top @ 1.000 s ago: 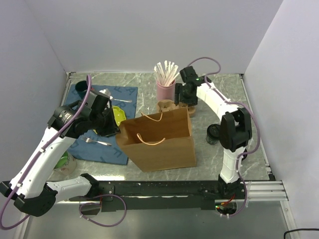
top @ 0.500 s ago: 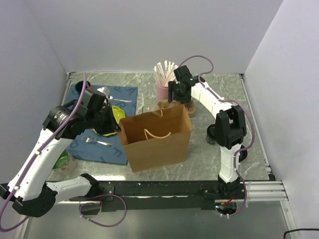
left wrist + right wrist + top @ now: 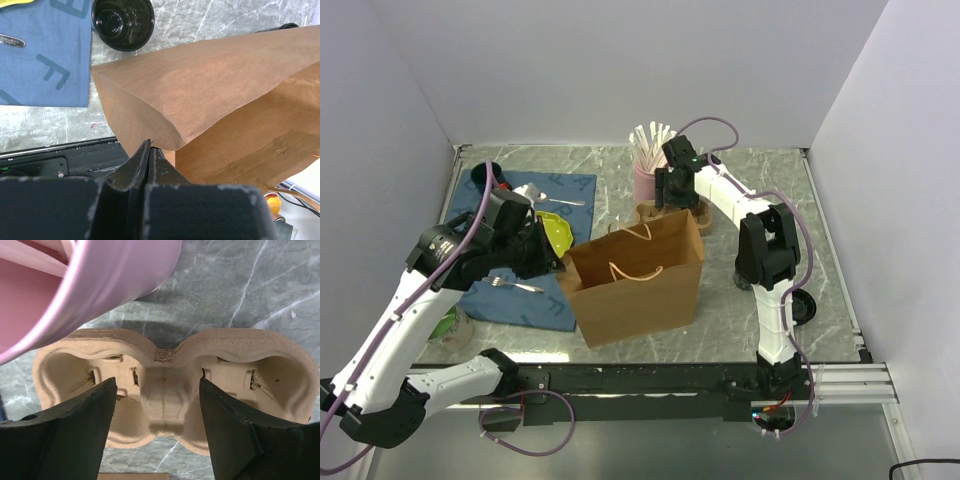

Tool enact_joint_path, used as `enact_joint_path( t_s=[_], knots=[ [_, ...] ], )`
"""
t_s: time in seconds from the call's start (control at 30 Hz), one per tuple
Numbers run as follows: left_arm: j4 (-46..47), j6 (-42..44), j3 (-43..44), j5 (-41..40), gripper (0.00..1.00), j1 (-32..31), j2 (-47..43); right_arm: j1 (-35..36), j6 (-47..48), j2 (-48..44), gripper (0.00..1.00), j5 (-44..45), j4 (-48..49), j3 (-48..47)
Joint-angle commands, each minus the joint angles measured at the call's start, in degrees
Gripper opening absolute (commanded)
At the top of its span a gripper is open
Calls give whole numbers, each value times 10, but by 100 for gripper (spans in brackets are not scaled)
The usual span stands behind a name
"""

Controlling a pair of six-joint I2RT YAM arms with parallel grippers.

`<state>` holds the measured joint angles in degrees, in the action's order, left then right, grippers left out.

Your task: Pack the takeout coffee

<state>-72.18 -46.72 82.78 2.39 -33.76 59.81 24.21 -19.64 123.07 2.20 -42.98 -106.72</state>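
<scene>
An open brown paper bag (image 3: 640, 285) stands mid-table. My left gripper (image 3: 561, 266) is shut on the rim at its left corner. The left wrist view shows the fingers pressed together on that paper edge (image 3: 149, 146), with the bag (image 3: 215, 90) spreading beyond. A pulp cup carrier (image 3: 663, 213) lies just behind the bag. My right gripper (image 3: 675, 196) hangs open right over it. In the right wrist view the gripper (image 3: 158, 405) straddles the middle ridge of the carrier (image 3: 170, 385) without touching it. A dark takeout cup (image 3: 747, 272) stands right of the bag, partly behind the right arm.
A pink cup (image 3: 650, 178) of wooden stirrers stands just left of the right gripper, also close in the right wrist view (image 3: 90, 285). A blue mat (image 3: 540, 205) holds a yellow-green dish (image 3: 556, 232), fork (image 3: 516, 285) and spoon (image 3: 535, 190). A black cup (image 3: 122, 22) sits near the mat.
The right gripper has swung left and settled over the cup carrier. The bag has shifted a little left and stands more upright, its rim still held by the left gripper.
</scene>
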Motion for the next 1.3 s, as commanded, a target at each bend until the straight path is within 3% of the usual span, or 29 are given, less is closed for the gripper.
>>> enact_joint_path(
  t_s=[0.0, 0.2, 0.63, 1.0, 1.27],
  knots=[
    [-13, -7, -2, 15, 5, 1, 5, 4, 4, 2, 70, 21, 2, -25],
    [-19, -2, 17, 7, 5, 1, 17, 4, -3, 12, 59, 39, -9, -32],
    [-4, 1, 33, 5, 6, 2, 33, 3, -15, 27, 57, 34, -34, -39],
    [-5, -12, 19, -3, 6, 1, 13, 1, -10, 6, 38, 72, -35, -24],
    [-9, -15, 13, -4, 6, 1, 4, -18, -9, -22, 39, 67, -21, -3]
  ],
)
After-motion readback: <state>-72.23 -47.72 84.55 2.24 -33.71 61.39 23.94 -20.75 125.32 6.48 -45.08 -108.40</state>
